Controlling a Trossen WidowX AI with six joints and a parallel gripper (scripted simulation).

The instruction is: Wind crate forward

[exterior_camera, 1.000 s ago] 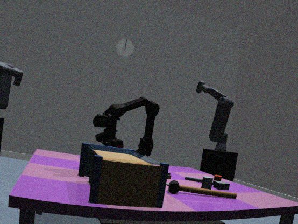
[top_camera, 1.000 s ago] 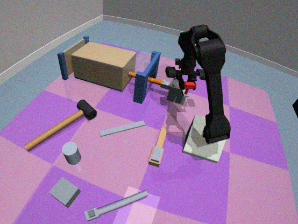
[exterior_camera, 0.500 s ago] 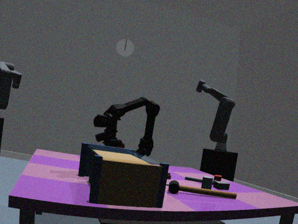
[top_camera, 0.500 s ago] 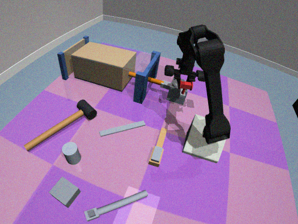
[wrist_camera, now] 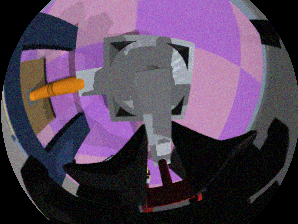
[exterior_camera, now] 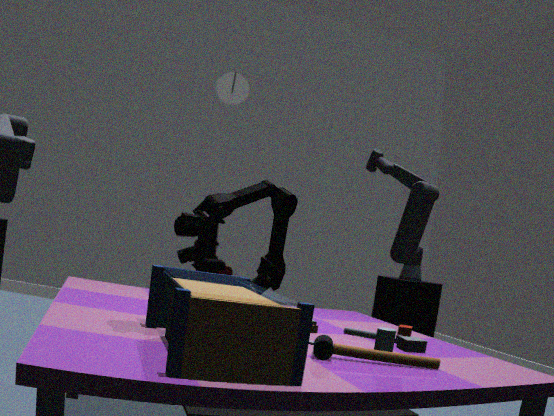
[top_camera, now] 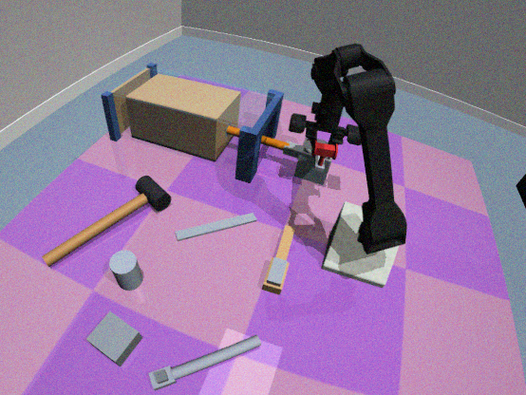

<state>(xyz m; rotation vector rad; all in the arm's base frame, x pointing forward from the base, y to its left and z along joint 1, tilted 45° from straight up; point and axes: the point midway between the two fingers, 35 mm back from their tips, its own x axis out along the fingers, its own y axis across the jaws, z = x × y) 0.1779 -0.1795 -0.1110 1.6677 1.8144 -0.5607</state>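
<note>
The tan crate (top_camera: pixel 180 114) (exterior_camera: pixel 240 325) sits flat inside the cubby, between blue posts. Its front stands a short gap behind the blue steel frame (top_camera: pixel 252 142) at the mouth. An orange strap (top_camera: pixel 266 139) (wrist_camera: pixel 56 90) runs taut from the crate's front through the frame to the grey winch (top_camera: pixel 310 172). The winch handle (top_camera: pixel 299 151) (wrist_camera: pixel 160 132) is seated on top of the winch, with its grey arm pointing out to a red knob (top_camera: pixel 325 151). My gripper (top_camera: pixel 326 148) (wrist_camera: pixel 157 125) is shut on that knob, just above the winch.
A mallet (top_camera: pixel 95 223), a grey flat bar (top_camera: pixel 216 226), a grey cylinder (top_camera: pixel 126 270), a grey block (top_camera: pixel 114 338), a wooden-handled tool (top_camera: pixel 280 261) and a grey square-ended bar (top_camera: pixel 204 361) lie on the bench. My arm's base plate (top_camera: pixel 375 272) is at the right.
</note>
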